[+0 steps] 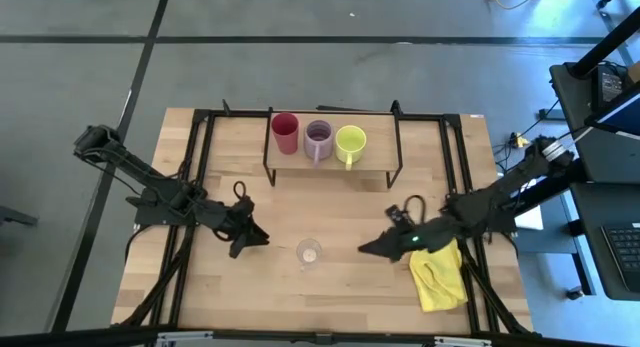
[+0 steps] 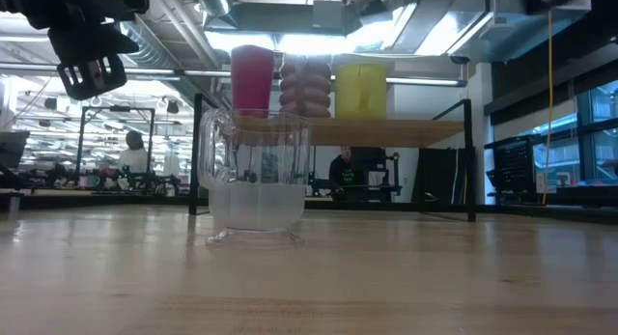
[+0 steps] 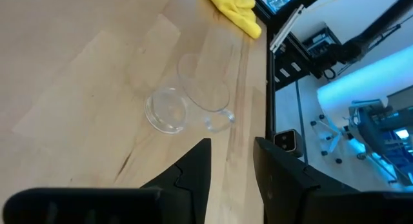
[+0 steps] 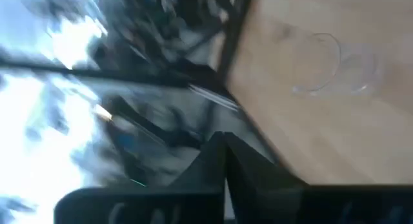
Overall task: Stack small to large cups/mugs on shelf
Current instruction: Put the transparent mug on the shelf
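Note:
A red cup (image 1: 285, 133), a lilac mug (image 1: 318, 140) and a yellow-green mug (image 1: 350, 143) stand in a row on the shelf (image 1: 378, 165) at the table's far middle. In the low view they show as the red cup (image 2: 252, 79), lilac mug (image 2: 305, 84) and yellow-green mug (image 2: 360, 89) on the shelf board (image 2: 406, 131). A small clear glass (image 1: 308, 252) stands upright on the tabletop, nearer the front edge. My left gripper (image 1: 255, 237) hovers open just left of the glass (image 3: 187, 108), which lies beyond its fingertips (image 3: 201, 161). My right gripper (image 1: 372, 247) is shut, to the right of the glass (image 4: 335, 62).
A yellow cloth (image 1: 440, 272) lies crumpled on the table at the near right, beside my right arm. The shelf's black wire frame (image 1: 268, 157) stands on the tabletop. Bare wood lies between the glass and the shelf. People and equipment show in the room behind (image 2: 343, 171).

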Controlling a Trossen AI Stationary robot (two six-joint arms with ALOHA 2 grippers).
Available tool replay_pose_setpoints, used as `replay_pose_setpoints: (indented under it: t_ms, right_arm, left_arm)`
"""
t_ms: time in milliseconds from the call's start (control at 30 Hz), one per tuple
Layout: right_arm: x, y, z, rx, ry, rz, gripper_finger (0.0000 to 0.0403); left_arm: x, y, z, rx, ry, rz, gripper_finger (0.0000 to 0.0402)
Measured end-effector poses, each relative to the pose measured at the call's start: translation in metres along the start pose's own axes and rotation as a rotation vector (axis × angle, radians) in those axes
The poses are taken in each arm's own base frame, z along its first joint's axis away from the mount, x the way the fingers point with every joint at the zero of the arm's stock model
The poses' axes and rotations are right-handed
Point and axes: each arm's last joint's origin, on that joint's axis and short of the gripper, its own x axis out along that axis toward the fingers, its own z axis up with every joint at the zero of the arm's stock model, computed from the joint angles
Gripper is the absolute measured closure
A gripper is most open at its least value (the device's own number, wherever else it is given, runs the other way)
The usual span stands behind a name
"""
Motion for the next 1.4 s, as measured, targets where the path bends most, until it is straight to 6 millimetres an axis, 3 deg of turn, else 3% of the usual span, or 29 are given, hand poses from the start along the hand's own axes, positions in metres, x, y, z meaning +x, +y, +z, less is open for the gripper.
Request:
replay_pose_setpoints:
  t_ms: [267,367,633,800,900,1033,1300,1400]
  right_arm:
    - [0.038,0.059,0.019,-0.606,0.133,-0.247,0.0396]
    - [0.052,0.08,0.031,-0.659,0.097,-0.292,0.0399]
    - [0.121,0.078,0.047,-0.744,0.441,-0.478,0.04]
    - [0.147,0.069,0.045,-0.696,0.489,-0.688,0.04]
    - [0.15,0.074,0.048,-0.575,0.378,-0.785,0.04]
    - [0.163,0.057,0.046,-0.425,0.237,-0.899,0.0399]
    - [0.184,0.03,0.027,-0.221,0.158,-0.977,0.0359]
    - [0.19,0.028,0.019,-0.161,0.137,-0.952,0.0336]
  left_arm:
    - [0.001,0.003,0.002,0.004,0.016,0.0,0.0292]
    - [0.001,0.003,0.002,0.005,0.031,-0.003,0.0292]
    - [0.001,0.006,-0.001,0.013,0.062,0.024,0.0292]
    - [0.0,0.008,-0.002,0.018,0.08,0.047,0.0292]
    - [0.0,0.009,-0.003,0.021,0.085,0.055,0.0292]
    - [0.0,0.011,-0.004,0.027,0.094,0.08,0.0292]
    - [-0.001,0.016,-0.007,0.059,0.126,0.126,0.0292]
    - [-0.001,0.017,-0.008,0.085,0.137,0.137,0.0292]
